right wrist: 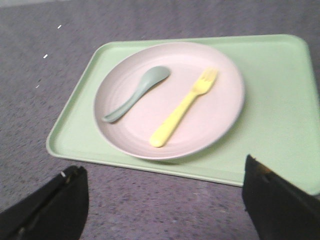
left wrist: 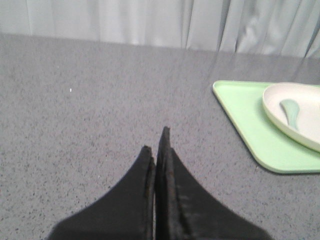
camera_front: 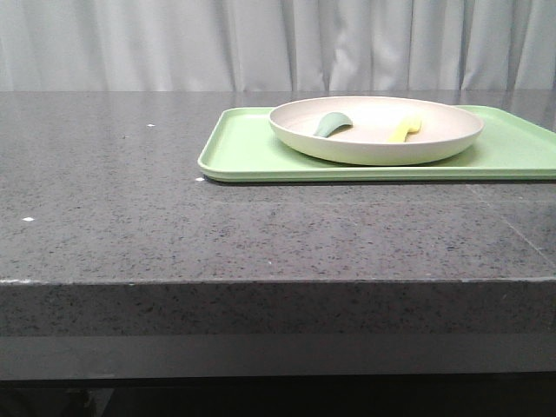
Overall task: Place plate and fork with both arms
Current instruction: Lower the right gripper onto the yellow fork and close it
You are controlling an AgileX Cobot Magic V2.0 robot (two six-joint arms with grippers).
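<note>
The cream-white plate (camera_front: 376,139) sits on the light-green tray (camera_front: 252,148) at the back right of the table. The pale-yellow fork (camera_front: 404,129) lies inside the plate, beside a grey-green spoon (camera_front: 332,124). In the right wrist view the plate (right wrist: 210,120), fork (right wrist: 182,109) and spoon (right wrist: 137,92) show clearly. My right gripper (right wrist: 162,172) is open and empty over the table just short of the tray's near edge. My left gripper (left wrist: 156,140) is shut and empty over bare table, left of the tray (left wrist: 245,122). Neither arm shows in the front view.
The dark speckled stone table (camera_front: 130,208) extends left and front of the tray, with its front edge (camera_front: 261,281) near me. A pale curtain (camera_front: 261,43) hangs behind the table.
</note>
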